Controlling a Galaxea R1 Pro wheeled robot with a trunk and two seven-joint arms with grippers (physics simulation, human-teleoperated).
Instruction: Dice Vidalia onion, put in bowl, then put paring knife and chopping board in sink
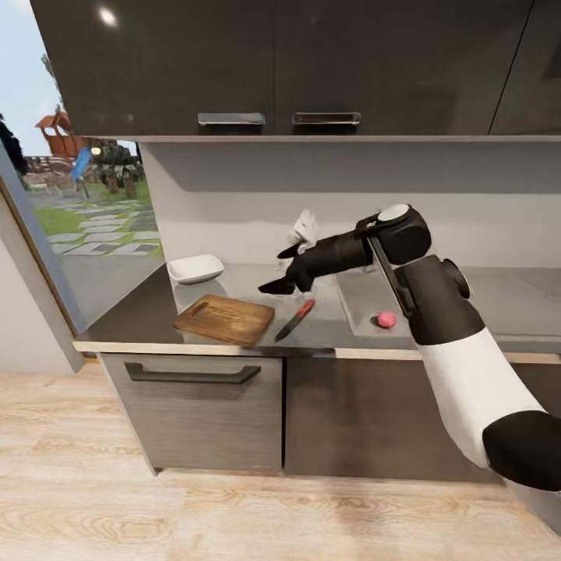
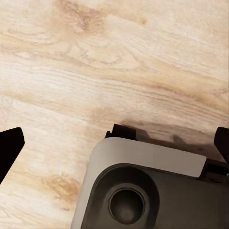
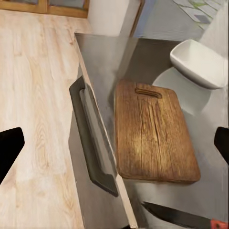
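The right gripper (image 1: 274, 270), jaws spread wide and empty, hovers over the counter (image 1: 140, 308) above the knife (image 1: 295, 319), beside the board (image 1: 224, 319) and bowl (image 1: 195, 269), while the onion (image 1: 386, 319) sits in the sink (image 1: 360, 300).

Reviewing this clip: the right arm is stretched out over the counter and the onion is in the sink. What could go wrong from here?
1. The paring knife lies near the countertop's front edge, beside the chopping board; a low sweep of the right gripper might knock it to the floor.
2. The onion sits in the sink under the forearm; being round, it may roll from a loose grasp.
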